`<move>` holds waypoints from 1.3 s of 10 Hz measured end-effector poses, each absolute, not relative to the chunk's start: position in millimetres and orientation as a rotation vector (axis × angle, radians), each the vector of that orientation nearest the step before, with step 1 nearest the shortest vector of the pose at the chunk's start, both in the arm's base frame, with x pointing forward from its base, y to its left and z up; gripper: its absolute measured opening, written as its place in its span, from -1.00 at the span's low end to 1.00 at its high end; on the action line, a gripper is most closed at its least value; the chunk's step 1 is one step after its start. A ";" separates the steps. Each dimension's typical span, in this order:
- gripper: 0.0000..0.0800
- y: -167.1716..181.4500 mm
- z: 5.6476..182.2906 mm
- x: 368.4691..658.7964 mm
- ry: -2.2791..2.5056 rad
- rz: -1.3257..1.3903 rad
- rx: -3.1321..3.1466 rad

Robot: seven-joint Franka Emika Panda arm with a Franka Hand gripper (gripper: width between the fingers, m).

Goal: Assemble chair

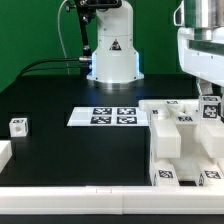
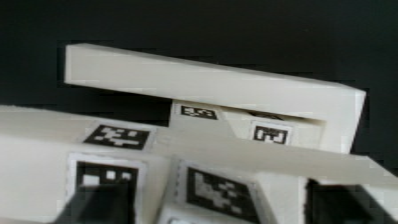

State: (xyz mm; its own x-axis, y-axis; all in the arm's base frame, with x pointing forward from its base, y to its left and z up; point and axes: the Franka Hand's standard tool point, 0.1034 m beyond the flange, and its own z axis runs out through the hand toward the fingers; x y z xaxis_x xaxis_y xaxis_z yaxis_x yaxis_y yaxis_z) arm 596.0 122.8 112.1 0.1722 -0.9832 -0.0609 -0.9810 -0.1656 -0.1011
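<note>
Gripper [image 1: 210, 93] of mine sits low at the exterior view's right edge, over the chair parts [image 1: 185, 140]; fingers look spread, a tagged white block between them. Wrist view: tagged white slab [image 2: 214, 85] just ahead, blocky tagged pieces [image 2: 196, 180] close under me. Marker board [image 1: 108, 116] off to my side, small tagged block [image 1: 18, 125] well apart.

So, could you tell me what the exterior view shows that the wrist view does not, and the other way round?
Only the exterior view shows the marker board lying flat on the black table, a small lone tagged chair piece toward that view's left, and the robot base behind. Only the wrist view shows, close up, a tagged block tucked under a flat white slab. Both share the cluster of white tagged chair parts; the gripper shows only partly, but its jaws look partly open.
</note>
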 end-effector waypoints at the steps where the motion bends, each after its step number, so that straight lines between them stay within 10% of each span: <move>1: 0.52 122.4 112.0 596.1 1.944 -0.029 -2.317; 11: 0.62 110.5 113.4 592.9 0.500 -0.038 -3.080; 13: -0.02 110.6 113.3 592.8 0.523 -0.038 -3.077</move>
State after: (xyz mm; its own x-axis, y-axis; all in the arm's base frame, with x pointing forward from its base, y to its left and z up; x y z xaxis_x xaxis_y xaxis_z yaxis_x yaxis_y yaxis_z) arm 592.8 110.6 113.3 0.9434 -0.3309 0.0205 -0.3304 -0.9435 -0.0244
